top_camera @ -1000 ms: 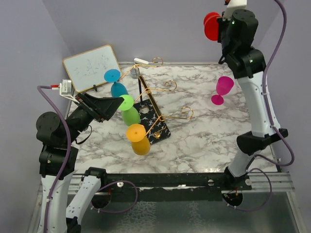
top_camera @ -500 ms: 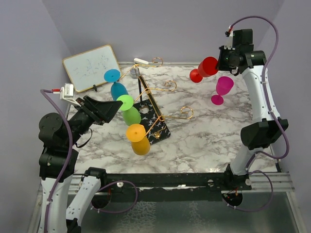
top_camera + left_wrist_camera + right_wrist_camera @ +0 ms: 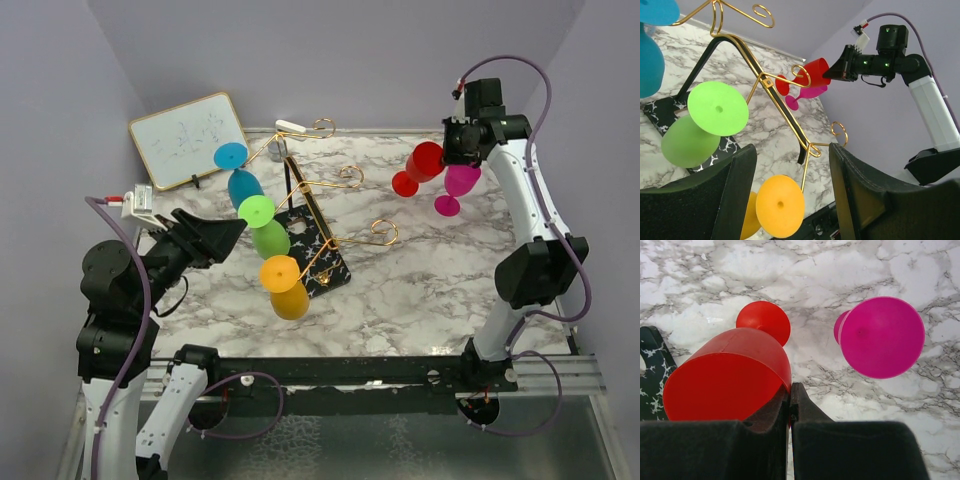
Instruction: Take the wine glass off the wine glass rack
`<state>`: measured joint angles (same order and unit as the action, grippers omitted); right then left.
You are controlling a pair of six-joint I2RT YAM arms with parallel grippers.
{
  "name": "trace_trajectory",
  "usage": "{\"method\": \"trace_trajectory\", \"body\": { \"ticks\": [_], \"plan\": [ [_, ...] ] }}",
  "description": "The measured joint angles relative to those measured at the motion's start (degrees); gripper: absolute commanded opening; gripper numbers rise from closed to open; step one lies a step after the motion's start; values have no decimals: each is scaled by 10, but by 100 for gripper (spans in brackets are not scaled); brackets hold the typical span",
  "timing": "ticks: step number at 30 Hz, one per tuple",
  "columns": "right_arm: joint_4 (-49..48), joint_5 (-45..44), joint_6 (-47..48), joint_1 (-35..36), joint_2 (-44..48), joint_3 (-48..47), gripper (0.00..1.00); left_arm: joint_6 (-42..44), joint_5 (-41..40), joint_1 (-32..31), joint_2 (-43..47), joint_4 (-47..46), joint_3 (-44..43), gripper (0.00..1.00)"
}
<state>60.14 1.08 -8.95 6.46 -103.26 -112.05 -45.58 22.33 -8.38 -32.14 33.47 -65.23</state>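
Red wine glass [image 3: 424, 163] has come down since a second ago. It was up at the top of your overhead view; now it hangs tilted, low over the marble table [image 3: 420, 290]. It is clear of the wine glass rack [image 3: 310, 210] and just beside the magenta glass [image 3: 460, 180]. Your right gripper [image 3: 790, 396] has its fingers pinched together on the red bowl's rim. Your left gripper [image 3: 790, 156] has drawn back slightly. Its fingers stand wide apart, touching nothing, and face the green glass [image 3: 265, 228], which hangs on the rack between the teal glass [image 3: 240, 178] and the orange glass [image 3: 285, 287].
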Motion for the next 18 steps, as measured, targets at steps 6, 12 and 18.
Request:
{"method": "trace_trajectory", "body": {
  "ticks": [6,12,18],
  "plan": [
    [-6,-14,0,0,0,43,1,12,-11,0,15,26,0,62],
    [-12,-41,0,8,-9,53,1,21,-14,0,17,49,-9,62],
    [-17,-68,2,18,-33,52,2,25,-14,0,19,56,-14,63]
  ]
}}
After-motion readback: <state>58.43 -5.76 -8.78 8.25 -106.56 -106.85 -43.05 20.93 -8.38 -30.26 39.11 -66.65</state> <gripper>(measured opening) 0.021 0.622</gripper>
